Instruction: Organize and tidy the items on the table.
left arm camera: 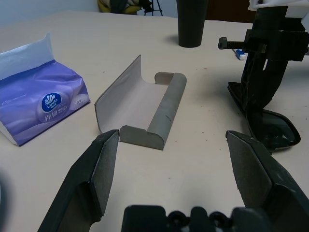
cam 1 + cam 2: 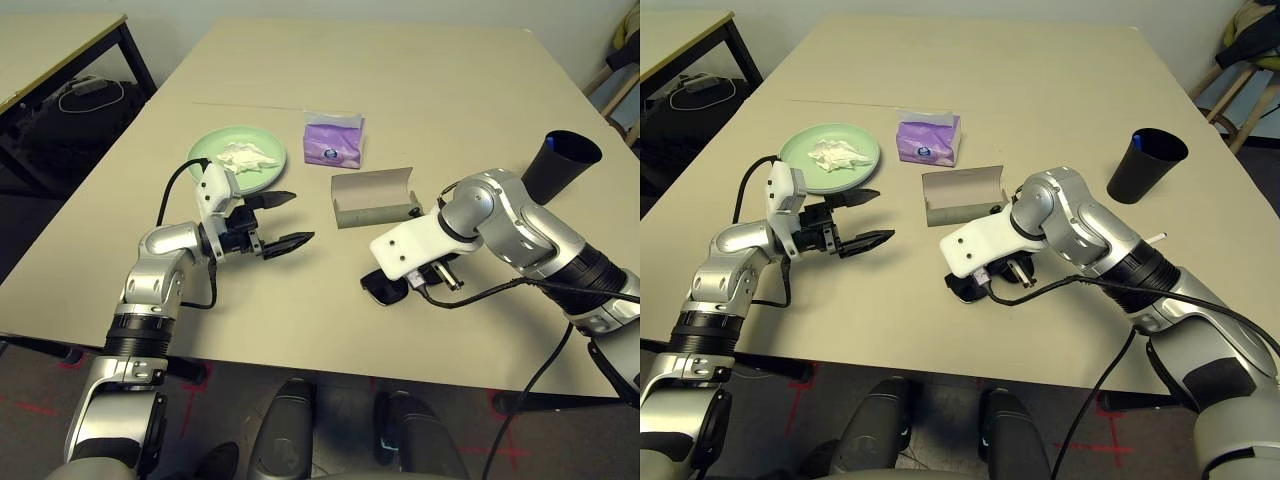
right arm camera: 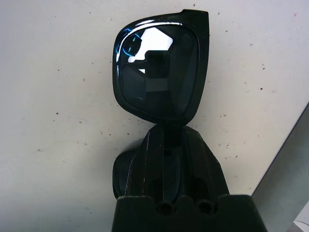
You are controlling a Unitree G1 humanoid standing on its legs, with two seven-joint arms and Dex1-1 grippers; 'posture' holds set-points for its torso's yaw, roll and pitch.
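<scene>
Our right gripper (image 3: pixel 166 145) is clamped on the bridge of the black sunglasses (image 3: pixel 157 77) lying on the table (image 2: pixel 420 80) near its front edge, just before the open grey glasses case (image 2: pixel 372 197); light, rigid, scratch-prone, we judge; left gripper (image 2: pixel 278 222) spread, empty.

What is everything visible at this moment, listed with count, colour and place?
mint green plate: one, far left on the large table
crumpled white tissue: one, on that plate
purple tissue pack: one, right of the plate
grey glasses case: one, open, centre
black sunglasses: one, near the case, on the tabletop
black cup: one, far right, something blue inside
smaller table: one, beige with black legs, far left
left gripper: open, hovering near the plate
right gripper: shut on the sunglasses
</scene>
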